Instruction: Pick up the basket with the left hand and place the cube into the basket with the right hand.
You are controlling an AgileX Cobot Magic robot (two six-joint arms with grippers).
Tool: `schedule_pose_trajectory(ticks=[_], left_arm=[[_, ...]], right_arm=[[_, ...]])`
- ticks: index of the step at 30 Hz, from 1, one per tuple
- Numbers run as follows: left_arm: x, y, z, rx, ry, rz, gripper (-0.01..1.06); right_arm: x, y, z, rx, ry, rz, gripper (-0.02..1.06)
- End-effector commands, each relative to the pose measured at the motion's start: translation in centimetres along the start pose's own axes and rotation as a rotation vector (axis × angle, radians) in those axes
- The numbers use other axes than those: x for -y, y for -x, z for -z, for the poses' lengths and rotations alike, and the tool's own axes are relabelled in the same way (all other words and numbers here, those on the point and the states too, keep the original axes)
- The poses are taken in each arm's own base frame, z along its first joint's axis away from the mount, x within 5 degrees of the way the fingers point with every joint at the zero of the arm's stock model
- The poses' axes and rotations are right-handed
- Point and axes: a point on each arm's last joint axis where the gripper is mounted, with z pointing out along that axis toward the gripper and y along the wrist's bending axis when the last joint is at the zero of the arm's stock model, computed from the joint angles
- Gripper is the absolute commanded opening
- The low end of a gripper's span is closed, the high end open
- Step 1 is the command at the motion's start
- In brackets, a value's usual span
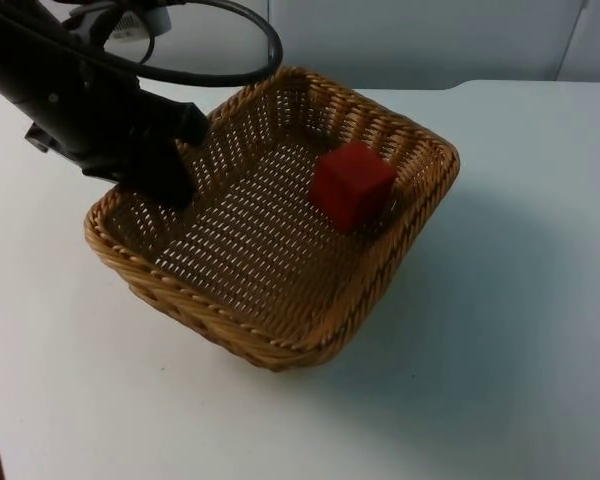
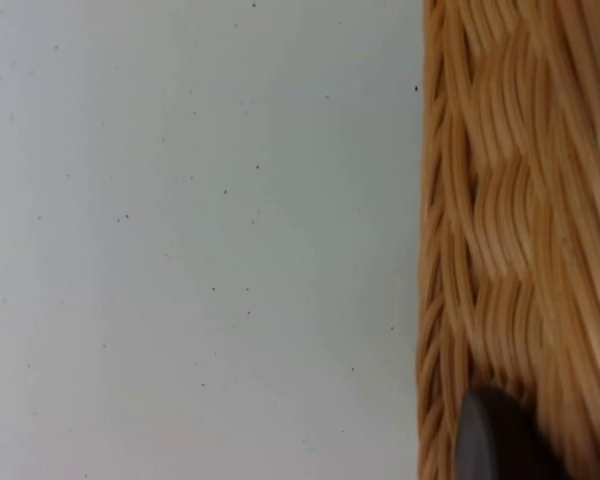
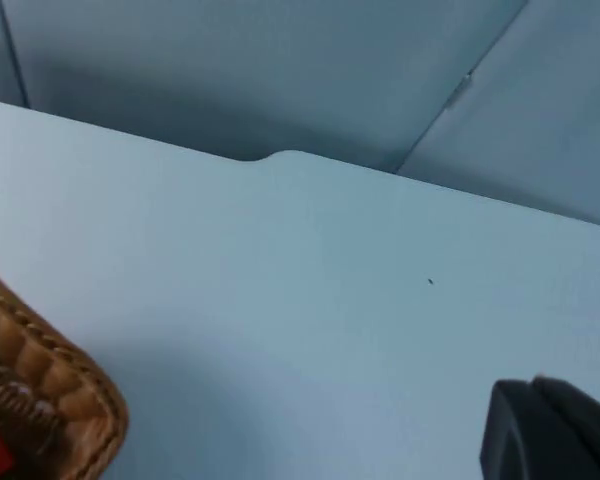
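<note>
A: On the left, the left hand (image 1: 170, 160) grips the basket (image 1: 280, 330) by its far-left rim, one finger inside the wall, one outside. The basket hangs tilted above the tabletop (image 1: 520, 330), its shadow well apart from it.

B: And the cube (image 1: 351, 186)?

A: Already inside, lying against the far-right wall. So the step, I judge, is simply to hold steady.

B: How to do that well?

A: Keep the grip firm on the weave and level the basket slowly, so the cube does not slide or tip over the rim.

B: The right hand (image 3: 555, 435)?

A: It waits off to the right above bare tabletop, just past the basket's corner. Whether it is wide or narrow I cannot tell.
</note>
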Motion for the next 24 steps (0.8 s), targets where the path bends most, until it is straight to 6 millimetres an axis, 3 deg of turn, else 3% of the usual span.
schedule_pose_trajectory(ticks=[1, 11, 18, 20, 21, 24], left_arm=[[0.5, 0.3, -0.1, 0.038, -0.057, 0.087, 0.00], [-1.4, -1.3, -4.2, -0.057, -0.066, 0.164, 0.00], [-2.3, -2.1, -6.0, -0.099, -0.063, 0.169, 0.03], [-2.3, -2.2, -6.0, -0.099, -0.065, 0.124, 0.17], [-2.3, -2.2, -6.0, -0.099, -0.065, 0.124, 0.17], [-2.4, -2.1, -6.0, -0.089, -0.056, 0.103, 0.54]], right_arm=[[0.1, 0.0, 0.9, 0.015, 0.039, -0.031, 0.00], [0.0, -0.1, 1.1, 0.014, 0.062, -0.035, 0.00], [0.0, -0.1, 1.1, 0.014, 0.062, -0.035, 0.00], [0.0, -0.1, 1.1, 0.015, 0.062, -0.033, 0.00], [0.0, -0.1, 1.1, 0.015, 0.062, -0.033, 0.00], [0.0, -0.1, 1.1, 0.015, 0.062, -0.033, 0.00]])
